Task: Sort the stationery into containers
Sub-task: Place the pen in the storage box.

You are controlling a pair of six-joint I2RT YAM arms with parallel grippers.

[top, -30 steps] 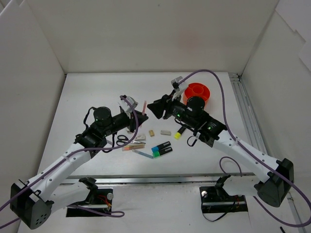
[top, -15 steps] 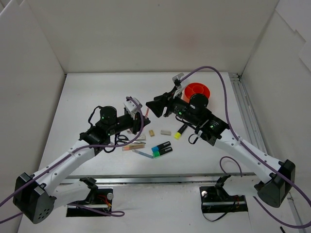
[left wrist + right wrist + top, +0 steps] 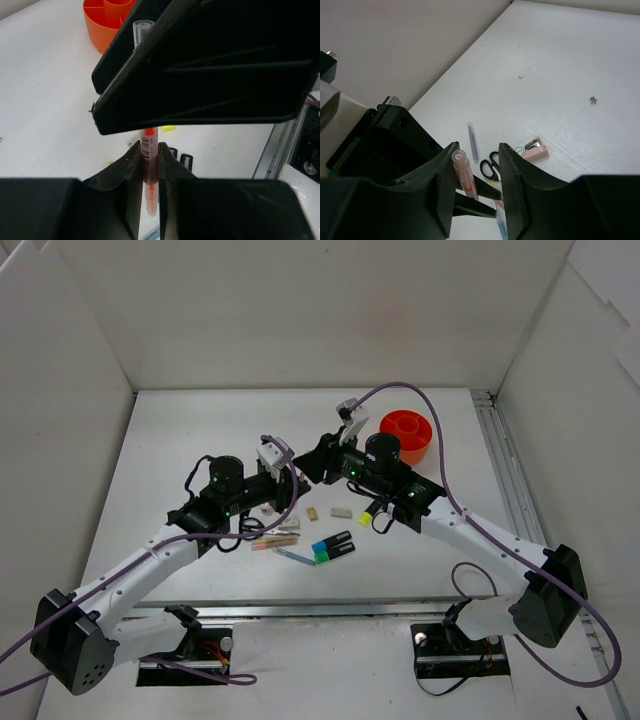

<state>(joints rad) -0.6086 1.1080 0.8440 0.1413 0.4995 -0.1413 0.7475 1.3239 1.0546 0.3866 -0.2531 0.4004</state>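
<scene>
I am pinching the orange pen (image 3: 148,136) in my left gripper (image 3: 149,148), jaws closed on its barrel, while my right gripper (image 3: 478,148) is standing part-open around its top end.

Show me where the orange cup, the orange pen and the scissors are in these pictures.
orange cup (image 3: 418,452), top external view, on its near outer wall.
orange pen (image 3: 148,150), left wrist view, on its barrel by the barcode.
scissors (image 3: 491,165), right wrist view, on the black handles.

Smooth orange plastic cup (image 3: 102,37), translucent plastic pen (image 3: 148,142), matt white table (image 3: 200,430)
</scene>
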